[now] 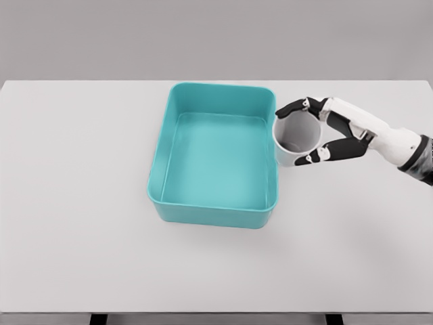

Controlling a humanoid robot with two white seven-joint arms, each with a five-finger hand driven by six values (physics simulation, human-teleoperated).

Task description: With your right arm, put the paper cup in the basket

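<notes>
You see the right hand (318, 132) reaching in from the right edge, its white forearm running up and left across the worktop (81, 203). The hand is wrapped around the cup (295, 139) and holds it: dark fingers (294, 107) curl over the far side of the rim, and the thumb (318, 156) presses the near side of the wall. The cup is white, open-topped, and tipped so that you look partly down into its grey inside. It sits just outside the basket (162, 162), at the basket's right wall near the far right corner. The cup's left edge meets or overlaps that wall in your view; you cannot tell whether they touch or whether the cup is lifted clear of the worktop.

The basket is a teal rectangular tub with rounded corners, standing upright around the middle of the worktop, its long side running near to far. Nothing lies inside it. The worktop is pale grey-white and fills most of the view, with a grey wall behind its far edge.
</notes>
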